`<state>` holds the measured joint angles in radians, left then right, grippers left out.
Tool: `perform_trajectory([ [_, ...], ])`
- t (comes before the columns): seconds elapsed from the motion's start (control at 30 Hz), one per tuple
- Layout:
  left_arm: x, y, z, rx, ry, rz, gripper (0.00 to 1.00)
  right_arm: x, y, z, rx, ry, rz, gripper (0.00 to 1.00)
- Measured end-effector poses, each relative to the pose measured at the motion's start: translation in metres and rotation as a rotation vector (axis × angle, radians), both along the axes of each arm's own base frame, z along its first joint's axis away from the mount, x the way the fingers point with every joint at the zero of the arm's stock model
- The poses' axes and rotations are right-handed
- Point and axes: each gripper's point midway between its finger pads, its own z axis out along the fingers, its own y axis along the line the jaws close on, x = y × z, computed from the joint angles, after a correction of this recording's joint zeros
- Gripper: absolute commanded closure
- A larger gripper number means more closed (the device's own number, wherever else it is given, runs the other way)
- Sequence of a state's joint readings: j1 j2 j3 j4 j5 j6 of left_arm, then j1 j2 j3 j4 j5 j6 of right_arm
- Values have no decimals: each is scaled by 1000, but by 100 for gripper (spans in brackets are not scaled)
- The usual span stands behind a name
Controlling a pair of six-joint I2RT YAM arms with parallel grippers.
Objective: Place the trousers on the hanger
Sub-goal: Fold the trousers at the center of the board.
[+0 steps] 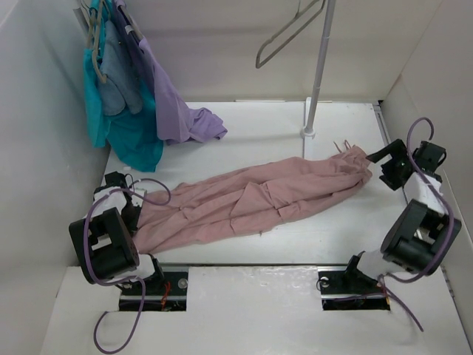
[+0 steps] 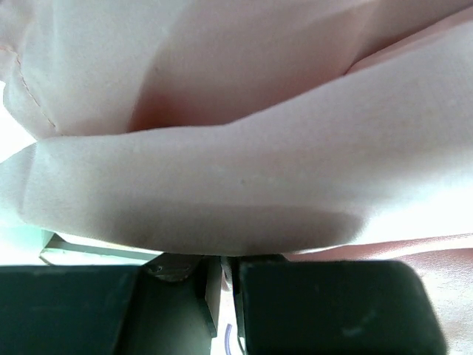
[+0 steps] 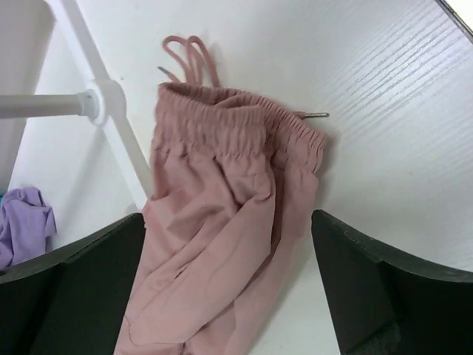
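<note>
Robotics lab cell: white-walled table (image 1: 259, 133), garment pole (image 1: 318, 66), bolted robot arms (image 1: 103, 244).

The trousers (image 1: 259, 196) are soft, matt dusty-pink cloth, creased and faintly sheened where light hits, with a puckered elastic waistband (image 3: 229, 122). Beyond the trousers, the hanger (image 1: 288, 31) looks like thin grey metal, smooth and dull. The table (image 1: 259, 133) under the trousers is matt white, finely ribbed beside the waistband.

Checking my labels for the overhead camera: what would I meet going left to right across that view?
Teal garment → lilac garment → hanger → right gripper. The trousers stretch across the middle and the left gripper overlaps the teal garment's span, so both are left out.
</note>
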<state>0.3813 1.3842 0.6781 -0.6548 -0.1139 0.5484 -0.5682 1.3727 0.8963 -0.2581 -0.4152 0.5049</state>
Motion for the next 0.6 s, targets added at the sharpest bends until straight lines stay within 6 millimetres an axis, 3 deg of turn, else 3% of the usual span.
perform_trajectory([
  [0.07,0,0,0,1,-1,0,100,9,-4,-15,33,41,9,1],
  [0.13,1,0,0,1,-3,0,100,19,-9,-42,79,103,16,0],
  [0.23,4,1,1,4,-14,0,99,13,-1,-88,164,223,24,3],
  [0.33,10,3,2,11,-37,0,93,19,6,-89,151,224,53,12],
  [0.43,18,6,8,23,-68,0,82,23,21,-94,145,236,97,48],
  [0.47,21,8,12,28,-83,0,73,23,26,-98,154,251,104,71],
  [0.5,25,9,16,36,-99,0,70,23,28,-100,153,255,110,84],
  [0.57,36,13,28,51,-142,0,62,20,30,-106,164,271,98,100],
  [0.6,42,16,35,61,-169,2,60,18,29,-107,164,280,88,100],
])
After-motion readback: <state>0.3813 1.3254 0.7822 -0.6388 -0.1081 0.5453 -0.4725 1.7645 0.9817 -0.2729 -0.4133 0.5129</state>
